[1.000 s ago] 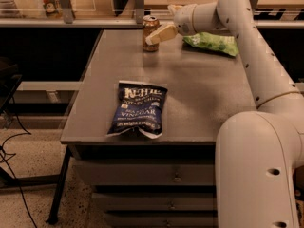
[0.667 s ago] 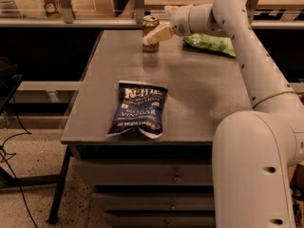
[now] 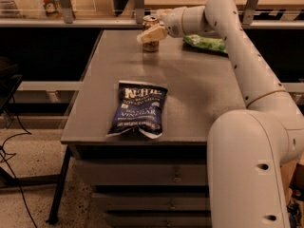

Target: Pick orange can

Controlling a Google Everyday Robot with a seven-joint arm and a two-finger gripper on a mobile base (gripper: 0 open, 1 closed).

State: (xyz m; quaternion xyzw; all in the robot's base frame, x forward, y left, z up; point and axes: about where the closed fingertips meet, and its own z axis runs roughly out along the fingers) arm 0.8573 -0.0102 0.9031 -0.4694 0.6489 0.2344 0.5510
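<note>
the gripper is seen at the far edge of the grey table, level with the orange can and still open around it. the can's middle band is covered by a pale part of the gripper, so only the silver top and the lower body are shown, and the logo cannot be read. the claw is not yet clamped on the can, and its far side is hidden behind the can. the can's base appears to rest on the table. a green bag just beyond is partly masked by the white arm. a dark blue chip bag is laid flat near the front edge, well apart from the can. the arm's base is cut off at the right border.
</note>
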